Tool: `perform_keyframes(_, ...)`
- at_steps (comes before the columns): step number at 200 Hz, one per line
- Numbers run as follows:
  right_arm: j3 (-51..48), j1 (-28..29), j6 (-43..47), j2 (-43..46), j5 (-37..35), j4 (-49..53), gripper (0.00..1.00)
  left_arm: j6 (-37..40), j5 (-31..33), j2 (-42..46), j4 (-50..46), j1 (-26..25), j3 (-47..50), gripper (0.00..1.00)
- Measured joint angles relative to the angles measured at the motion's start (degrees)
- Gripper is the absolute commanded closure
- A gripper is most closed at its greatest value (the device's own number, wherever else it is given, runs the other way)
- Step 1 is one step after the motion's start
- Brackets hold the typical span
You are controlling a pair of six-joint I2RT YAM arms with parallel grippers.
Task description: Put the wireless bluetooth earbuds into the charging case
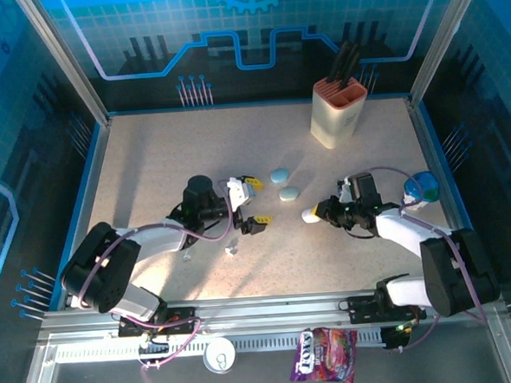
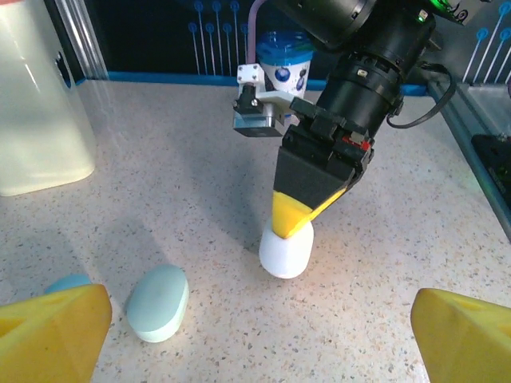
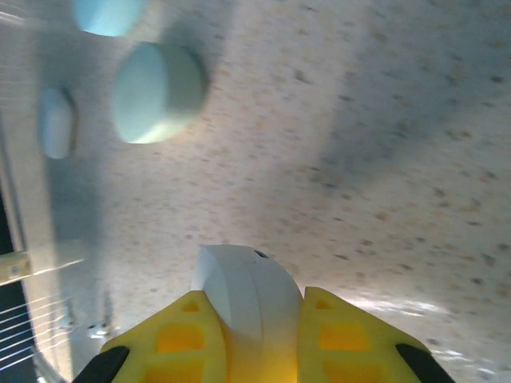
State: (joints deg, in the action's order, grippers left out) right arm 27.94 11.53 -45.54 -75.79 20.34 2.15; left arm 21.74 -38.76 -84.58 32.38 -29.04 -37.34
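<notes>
While the right claw (image 2: 293, 222) pinches a white case (image 2: 285, 251) on the counter (image 1: 150, 163), the left claw (image 1: 250, 201) stands spread (holding nothing). Two pale blue-green cases (image 1: 284, 184) lie at its one o'clock.

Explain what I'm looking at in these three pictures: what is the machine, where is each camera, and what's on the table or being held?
Two robot arms are bolted at the near edge of a speckled table. The overhead picture looks down from behind them; the other two come from cameras on each wrist.

The left gripper is open, its yellow fingers empty. The right gripper is shut on a white charging case, also seen between its fingers in the right wrist view.

Two pale blue cases lie between the arms, and a small white piece lies near the left arm. A knife block stands at the back.
</notes>
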Motion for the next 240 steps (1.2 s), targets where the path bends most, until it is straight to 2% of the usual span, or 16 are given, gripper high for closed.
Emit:
perform_keyframes(36,-0.2,-0.4,1.5,0.4,-2.8,0.2,0.48,2.7,4.7,1.1,-14.9,-0.3,-5.7,0.01)
perform_keyframes(59,0.1,-0.7,4.2,3.5,-6.6,3.7,0.39,2.2,11.8,0.9,-26.3,-0.4,-10.5,0.01)
perform_keyframes(102,4.7,-0.7,9.7,10.5,-12.3,10.5,0.35,2.8,23.6,-0.8,-37.6,-0.4,-18.7,0.01)
perform_keyframes(144,8.2,2.4,13.3,12.8,-14.2,11.8,0.31,4.1,33.2,-8.3,-47.8,1.7,-25.7,0.01)
perform_keyframes(187,12.7,11.7,17.8,8.2,-17.2,12.4,0.27,3.8,36.7,-16.4,-56.2,6.6,-33.7,0.01)
perform_keyframes(198,13.9,13.6,18.7,6.5,-17.8,12.4,0.27,3.8,37.4,-17.9,-58.0,7.4,-35.1,0.05)
perform_keyframes(240,15.5,16.8,20.0,2.2,-18.9,12.4,0.26,2.6,37.7,-24.7,-64.2,9.1,-41.8,0.10)
